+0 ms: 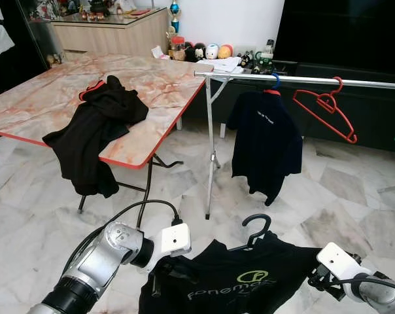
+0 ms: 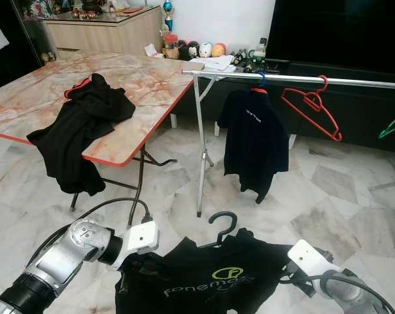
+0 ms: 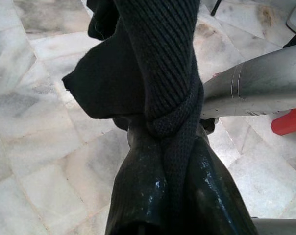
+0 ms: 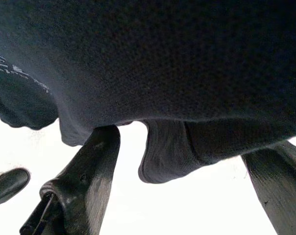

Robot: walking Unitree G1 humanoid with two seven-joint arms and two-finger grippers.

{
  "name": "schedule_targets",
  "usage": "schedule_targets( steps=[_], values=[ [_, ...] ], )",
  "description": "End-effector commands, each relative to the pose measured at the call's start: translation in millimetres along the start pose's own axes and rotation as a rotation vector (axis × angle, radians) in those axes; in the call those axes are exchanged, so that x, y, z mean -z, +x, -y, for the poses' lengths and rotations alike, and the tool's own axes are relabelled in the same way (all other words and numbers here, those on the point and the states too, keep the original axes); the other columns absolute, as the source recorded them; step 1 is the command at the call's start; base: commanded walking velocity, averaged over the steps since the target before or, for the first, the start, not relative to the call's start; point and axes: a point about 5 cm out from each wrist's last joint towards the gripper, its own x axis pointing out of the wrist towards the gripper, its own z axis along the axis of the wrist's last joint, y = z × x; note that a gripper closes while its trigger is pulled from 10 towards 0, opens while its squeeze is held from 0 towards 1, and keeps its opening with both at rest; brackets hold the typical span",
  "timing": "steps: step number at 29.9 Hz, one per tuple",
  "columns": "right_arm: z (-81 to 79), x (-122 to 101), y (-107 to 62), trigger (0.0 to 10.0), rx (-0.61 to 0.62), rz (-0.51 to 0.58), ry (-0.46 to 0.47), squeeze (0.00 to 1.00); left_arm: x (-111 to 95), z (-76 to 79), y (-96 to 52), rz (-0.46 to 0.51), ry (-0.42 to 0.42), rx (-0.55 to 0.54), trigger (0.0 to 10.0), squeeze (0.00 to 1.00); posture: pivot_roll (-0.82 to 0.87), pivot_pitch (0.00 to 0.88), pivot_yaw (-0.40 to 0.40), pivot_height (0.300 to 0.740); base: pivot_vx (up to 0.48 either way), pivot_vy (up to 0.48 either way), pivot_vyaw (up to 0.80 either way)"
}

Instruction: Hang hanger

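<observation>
Marble floor [image 1: 354, 196] background: left pincer [image 3: 162, 142] pinches black shirt [image 1: 237, 281] on hanger [image 1: 255, 230]; right pincer [image 4: 187, 181] spread beneath fabric.

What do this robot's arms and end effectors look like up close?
Both arms are silver metal cylinders. The left arm has a black ribbed cuff, a white boxy wrist module and a looping black cable. The right arm carries the same white box. The fingers are long, glossy and black.

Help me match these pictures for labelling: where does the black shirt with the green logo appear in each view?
Left eye: black shirt bottom centre, on its black hanger.
Right eye: bottom centre.
Left wrist: dark fabric bunched at the fingers.
Right wrist: fabric overhead.
Shared landmark: silver clothes rail.
</observation>
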Motion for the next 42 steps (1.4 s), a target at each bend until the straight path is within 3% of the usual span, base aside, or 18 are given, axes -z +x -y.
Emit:
schedule_targets(
  steps=[1, 14, 15, 18, 30, 31, 32, 33, 42],
  values=[
    [-0.1, -2, 0.9, 10.0, -0.004, 0.006, -0.008, 0.0, -8, -1.3, -2.9, 0.029, 0.021, 0.007, 0.0, 0.0, -0.06, 0.005, 0.05, 0.74, 0.0, 0.0, 0.0],
    [1.8, -2, 0.9, 10.0, 0.015, 0.004, -0.012, 0.0, -8, -1.0, -3.0, 0.029, 0.021, 0.008, 0.0, 0.0, -0.06, 0.005, 0.05, 0.74, 0.0, 0.0, 0.0],
    [9.4, 3, 0.1, 10.0, 0.129, -0.044, 0.013, 0.0, -10, -1.3, -3.4, 0.032, 0.024, 0.002, 0.0, 0.0, -0.05, 0.013, 0.055, 0.74, 0.0, 0.0, 0.0],
    [12.1, 6, -0.5, 10.0, 0.174, -0.07, 0.023, 0.0, -11, -1.6, -3.6, 0.034, 0.026, -0.001, 0.0, 0.0, -0.05, 0.013, 0.055, 0.74, 0.0, 0.0, 0.0],
    [6.5, 6, 1.7, 10.0, 0.146, -0.062, 0.035, 0.0, -11, -1.9, -3.9, 0.032, 0.024, -0.005, 0.0, 0.0, -0.05, 0.014, 0.052, 0.74, 0.0, 0.0, 0.0],
    [6.3, 5, 1.9, 2.4, 0.144, -0.059, 0.036, 0.0, -11, -2.0, -3.8, 0.032, 0.025, -0.005, 0.0, 0.0, -0.05, 0.014, 0.052, 0.74, 0.0, 0.0, 0.0],
    [6.3, 5, 1.9, 2.4, 0.144, -0.059, 0.036, 0.0, -11, -2.0, -3.8, 0.032, 0.025, -0.005, 0.0, 0.0, -0.05, 0.014, 0.052, 0.74, 0.0, 0.0, 0.0],
    [5.6, 5, 2.1, 0.0, 0.139, -0.052, 0.036, 0.0, -11, -2.0, -3.8, 0.031, 0.025, -0.005, 0.0, 0.0, -0.05, 0.014, 0.052, 0.74, 0.0, 0.0, 0.0],
    [4.8, 0, 3.7, 0.0, 0.131, -0.024, 0.047, 0.0, -10, -2.3, -4.7, 0.029, 0.024, -0.006, 0.0, 0.0, -0.05, 0.014, 0.052, 0.74, 0.0, 0.0, 0.0]
  ],
)
